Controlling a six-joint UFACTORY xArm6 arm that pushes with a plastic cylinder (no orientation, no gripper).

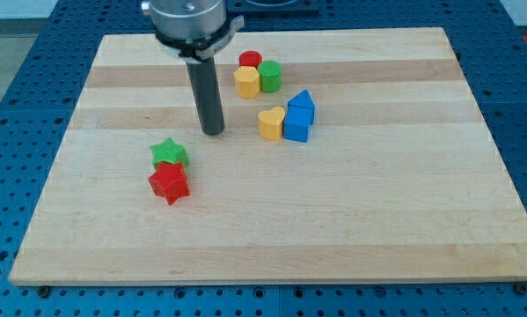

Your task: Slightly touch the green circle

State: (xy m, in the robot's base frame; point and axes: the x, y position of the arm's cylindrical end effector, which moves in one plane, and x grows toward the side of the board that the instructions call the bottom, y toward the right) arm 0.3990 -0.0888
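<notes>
My tool is a bare rod with nothing to clamp; my tip [214, 132] rests on the pale wooden tabletop [377, 220], well left of the green circle block [270, 77] beside a yellow block [246, 82].

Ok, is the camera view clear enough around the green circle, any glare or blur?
Camera view: even soft light, no glare on the board; green circle sharp, small shadow only; my tip in focus, to the view's lower left of it, apart.
</notes>
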